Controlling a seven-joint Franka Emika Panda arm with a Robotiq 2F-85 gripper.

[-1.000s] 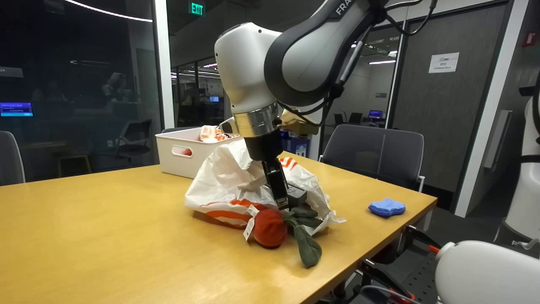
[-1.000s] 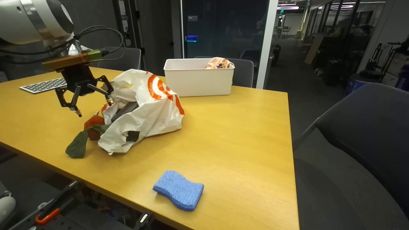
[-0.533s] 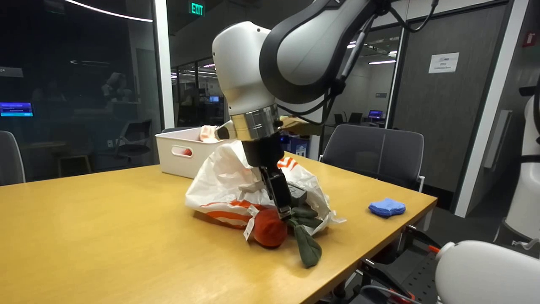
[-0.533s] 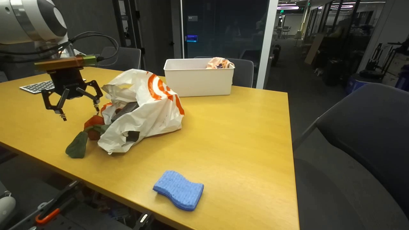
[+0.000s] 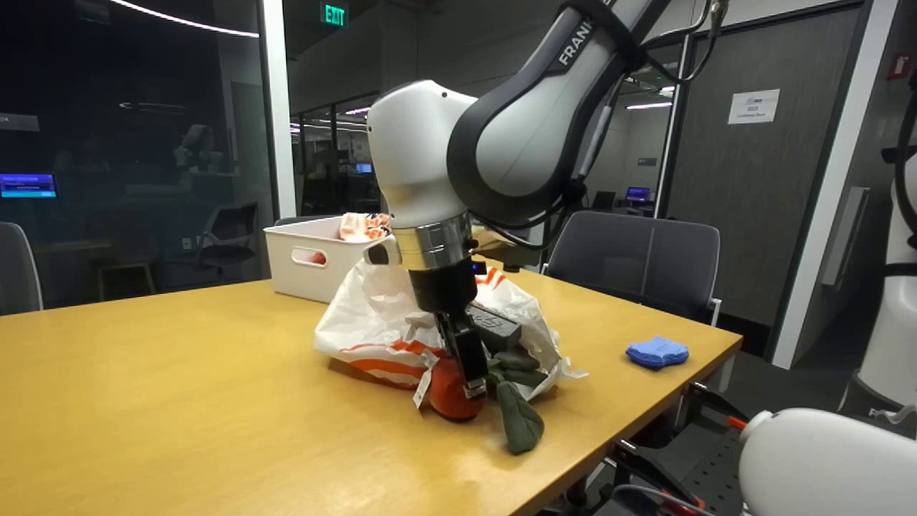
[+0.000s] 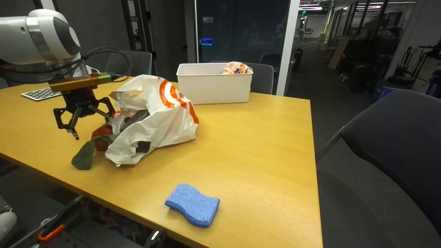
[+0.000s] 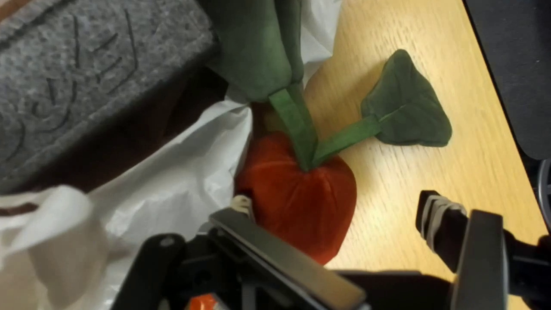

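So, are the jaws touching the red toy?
Cannot tell: in the wrist view, one of the jaws overlaps the red toy, hiding any contact or gap.

In the wrist view, a free strip of wooden table (image 7: 387, 193) lies between the red plush fruit (image 7: 305, 202) and one finger (image 7: 443, 224) of the gripper (image 7: 338, 206). At the opposite finger (image 7: 242, 204) the passage is tight: fruit and white plastic bag (image 7: 181, 181) are close. Green leaves (image 7: 254, 47) and grey block (image 7: 107, 73) obstruct further up. In an exterior view, room is wide between bag and blue sponge (image 6: 193, 205).

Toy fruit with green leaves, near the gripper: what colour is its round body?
The round body is deep orange-red, seen best in the wrist view.
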